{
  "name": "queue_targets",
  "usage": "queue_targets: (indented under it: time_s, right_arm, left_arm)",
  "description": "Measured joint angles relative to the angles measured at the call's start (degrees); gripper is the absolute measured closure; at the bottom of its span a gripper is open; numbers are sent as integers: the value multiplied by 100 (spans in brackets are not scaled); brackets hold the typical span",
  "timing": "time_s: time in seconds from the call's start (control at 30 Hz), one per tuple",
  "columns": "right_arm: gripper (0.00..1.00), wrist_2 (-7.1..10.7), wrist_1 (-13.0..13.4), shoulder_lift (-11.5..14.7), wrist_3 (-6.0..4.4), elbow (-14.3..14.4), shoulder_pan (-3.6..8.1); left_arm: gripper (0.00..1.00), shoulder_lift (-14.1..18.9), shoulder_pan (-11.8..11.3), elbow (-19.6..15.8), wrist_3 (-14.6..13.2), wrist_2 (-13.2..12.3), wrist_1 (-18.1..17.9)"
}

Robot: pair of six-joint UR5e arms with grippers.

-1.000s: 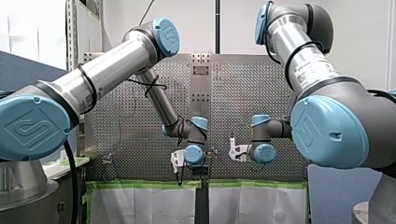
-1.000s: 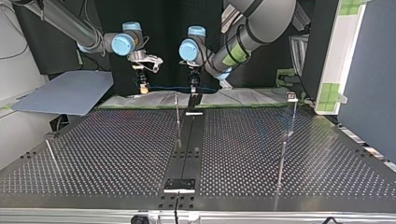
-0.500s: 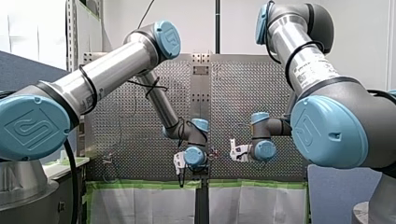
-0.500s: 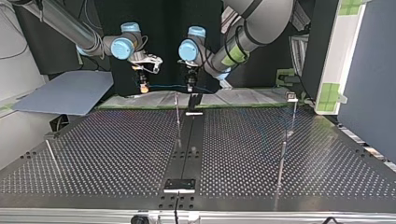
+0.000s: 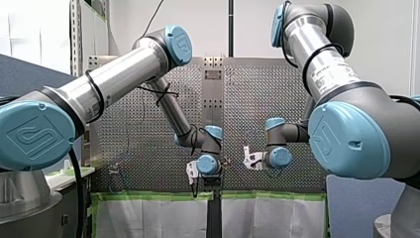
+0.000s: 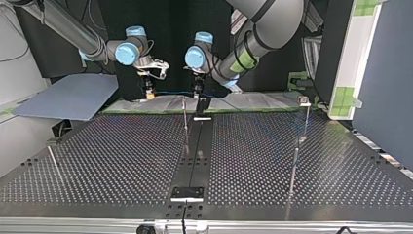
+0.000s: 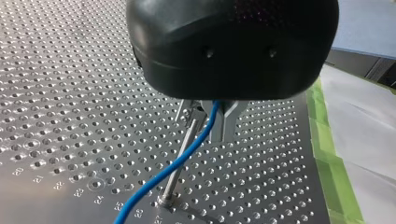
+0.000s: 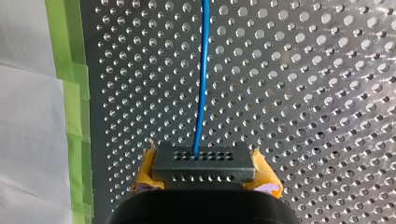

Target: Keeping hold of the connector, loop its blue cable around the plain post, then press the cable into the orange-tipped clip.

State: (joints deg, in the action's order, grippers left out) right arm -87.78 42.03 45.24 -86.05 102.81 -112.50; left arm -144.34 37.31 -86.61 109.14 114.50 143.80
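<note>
My right pincer [image 8: 205, 169] grips the connector [image 8: 204, 161] between yellow pads. Its blue cable [image 8: 203, 70] reaches my left pincer [image 7: 208, 130], closed narrowly on it just beside the plain post [image 7: 173, 179] (tabletop [image 7: 70, 93] holes nearby are stamped in the upper 20s).

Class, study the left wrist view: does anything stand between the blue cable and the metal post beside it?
Nothing visible does. The blue cable leaves my left gripper and crosses directly in front of the post, with only bare perforated table around them. Whether cable and post touch, I cannot tell.
</note>
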Motion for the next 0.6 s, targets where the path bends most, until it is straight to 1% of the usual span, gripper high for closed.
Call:
queue_targets:
  time_s: [0.27,0.43,0.6]
  right_arm:
    - [100,-17,-6,-1,-1,-31,16]
    - [100,-41,-39,-1,0,-66,22]
    - [100,-57,-54,-2,5,-84,37]
  left_arm:
    - [100,-24,-65,110,6,-78,36]
    - [100,-161,-113,289,18,-105,181]
    - [100,-207,-176,425,87,-165,200]
